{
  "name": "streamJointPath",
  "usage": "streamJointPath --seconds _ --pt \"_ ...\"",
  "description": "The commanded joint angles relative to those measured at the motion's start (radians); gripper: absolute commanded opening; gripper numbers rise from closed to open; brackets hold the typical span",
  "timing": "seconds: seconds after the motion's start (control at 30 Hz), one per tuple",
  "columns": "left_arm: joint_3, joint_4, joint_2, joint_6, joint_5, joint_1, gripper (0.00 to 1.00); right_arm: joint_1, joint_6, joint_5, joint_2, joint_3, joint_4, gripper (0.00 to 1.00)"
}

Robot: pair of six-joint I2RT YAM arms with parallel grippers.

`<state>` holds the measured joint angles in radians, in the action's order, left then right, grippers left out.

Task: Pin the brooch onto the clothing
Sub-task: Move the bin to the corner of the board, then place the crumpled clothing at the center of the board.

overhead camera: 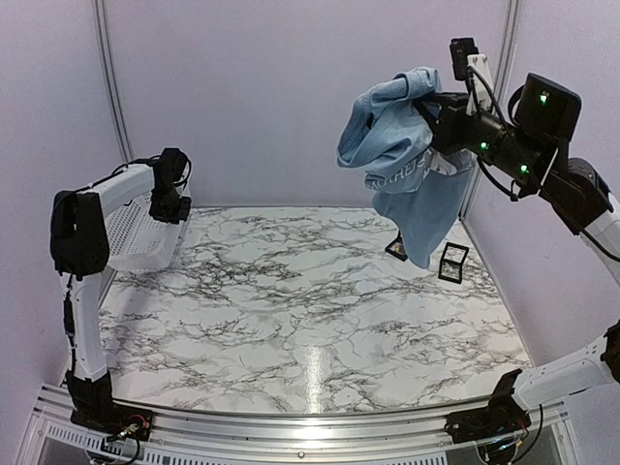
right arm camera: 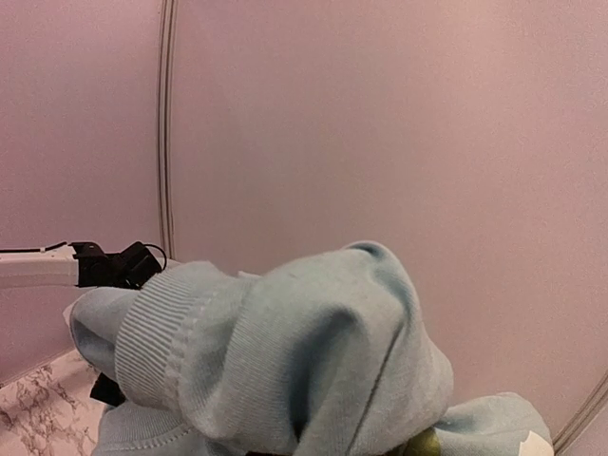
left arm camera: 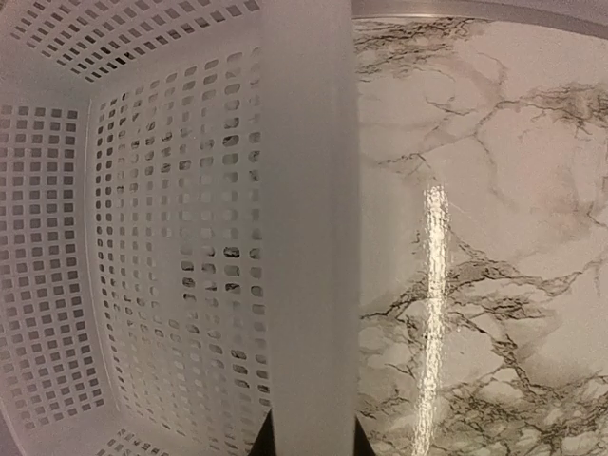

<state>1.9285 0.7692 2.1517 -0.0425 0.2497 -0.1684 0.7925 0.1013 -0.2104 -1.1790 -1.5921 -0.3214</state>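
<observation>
Clothing [overhead camera: 402, 145] is being held bunched and high off the table [overhead camera: 291, 320], at 2 o'clock in the top view. The right gripper [overhead camera: 438, 108] is being clamped on it, jaws buried in fabric. The brooch is not being picked up in any view, so its location cannot be told. The left gripper [overhead camera: 172, 208] is being closed on the rim of the basket [overhead camera: 136, 242] at 9 o'clock.

Risks, as judged:
- The loose tail is being dangled right over the black cases [overhead camera: 452, 262] at 3 o'clock. On any sweep they could be dragged or flipped.
- A wad is being gripped, not an edge, so a crumpled drop is likely, with no flat patch for pinning.
- All the cloth is being carried by one pinch, so a slip is possible.
- The basket is being held by one rim only, so a pull could tip it.

Views:
- Top camera only: the hanging tail, the cases and both arms are being shown.
- Right wrist only: the ribbed edge [right arm camera: 161, 323] and a yellow-green print patch [right arm camera: 427, 445] are being shown.
- Left wrist only: the rim is being shown between the fingers, with mesh at 9 o'clock and marble at 3 o'clock.
</observation>
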Motion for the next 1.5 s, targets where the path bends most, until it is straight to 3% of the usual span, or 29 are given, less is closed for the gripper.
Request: streamJointPath --seconds 0.0,0.13,0.2,0.27,0.3,0.33,0.37,0.47,0.6,0.7,0.77,0.83,0.93,1.07,1.17,1.27,1.33,1.47 --pt "0.151 0.162 0.123 -0.035 0.001 0.038 0.04 -0.003 -0.011 0.012 0.012 -0.004 0.063 0.00" --pt "0.225 0.200 0.175 -0.046 0.034 0.069 0.14 -0.003 -0.019 0.018 0.012 0.012 0.065 0.00" --pt "0.244 0.198 0.188 -0.046 0.054 0.082 0.24 -0.003 -0.020 0.023 0.008 0.018 0.067 0.00" --pt "0.262 0.198 0.187 -0.044 0.072 0.088 0.46 -0.003 -0.021 0.033 -0.002 0.017 0.066 0.00" --pt "0.275 0.197 0.179 -0.044 0.075 0.087 0.76 -0.003 -0.021 0.037 -0.008 0.017 0.066 0.00" --pt "0.285 0.196 0.164 -0.039 0.060 0.087 0.96 -0.004 -0.025 0.042 -0.018 0.018 0.065 0.00" --pt "0.288 0.188 0.137 -0.028 0.031 0.084 0.99 -0.003 -0.028 0.051 -0.029 0.018 0.067 0.00" --pt "0.185 0.031 -0.034 -0.002 0.010 0.056 0.99 -0.003 -0.032 0.137 -0.092 0.006 0.063 0.00" --pt "-0.121 -0.287 -0.358 0.006 0.012 0.021 0.99 -0.001 0.042 0.505 -0.234 -0.068 0.014 0.00" --pt "-0.265 -0.371 -0.542 0.002 0.001 -0.013 0.99 0.043 0.146 0.761 -0.336 -0.120 -0.041 0.01" --pt "-0.347 -0.394 -0.645 0.004 -0.009 -0.042 0.99 0.077 0.296 0.923 -0.381 -0.128 -0.128 0.13" --pt "-0.424 -0.399 -0.732 0.002 -0.019 -0.067 0.99 0.075 0.388 0.975 -0.411 -0.100 -0.204 0.26" --pt "-0.555 -0.398 -0.869 -0.017 -0.004 -0.110 0.99 0.020 0.434 0.867 -0.423 0.009 -0.251 0.47" --pt "-0.725 -0.420 -1.053 -0.046 0.060 -0.226 0.99 -0.187 0.152 0.516 -0.411 0.185 -0.055 0.68" --pt "-0.840 -0.402 -1.130 -0.057 -0.006 -0.325 0.99 -0.298 -0.069 0.175 -0.484 0.123 -0.156 0.68" --pt "-0.966 -0.358 -1.152 -0.028 -0.080 -0.477 0.99 -0.258 -0.092 0.033 -0.487 0.128 -0.225 0.65" --pt "-1.036 -0.309 -1.125 -0.001 -0.069 -0.612 0.99 -0.204 -0.123 0.013 -0.446 0.200 -0.236 0.63" --pt "-1.089 -0.261 -0.946 0.075 -0.037 -0.946 0.99 -0.063 -0.169 0.170 -0.333 0.372 -0.258 0.61"
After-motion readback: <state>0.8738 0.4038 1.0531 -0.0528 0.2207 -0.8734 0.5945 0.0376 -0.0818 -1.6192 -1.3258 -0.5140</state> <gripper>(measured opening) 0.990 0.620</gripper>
